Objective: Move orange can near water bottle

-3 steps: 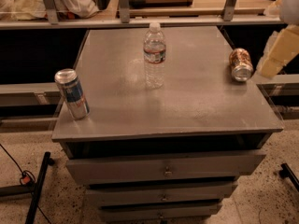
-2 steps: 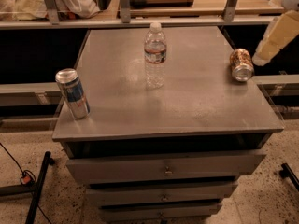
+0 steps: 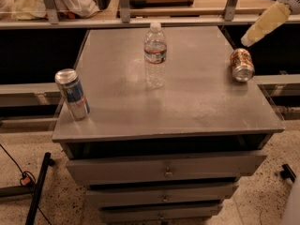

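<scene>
The orange can [image 3: 242, 64] lies on its side near the right edge of the grey cabinet top [image 3: 187, 102], silver top facing the camera. The water bottle [image 3: 155, 55] stands upright at the middle back of the top, well to the left of the can. My gripper [image 3: 247, 41], cream-coloured, reaches in from the upper right corner. Its tip hangs just above and behind the can, apart from it.
A taller slim blue-and-silver can [image 3: 72, 93] stands near the left front edge. A shelf rail [image 3: 140, 21] with metal posts runs behind the cabinet. Drawers [image 3: 164, 170] sit below the top. A black stand leg [image 3: 40, 186] lies on the floor at the left.
My gripper has moved back and a little left, from beside the can's right to behind it. The can, bottle and blue can have not moved.
</scene>
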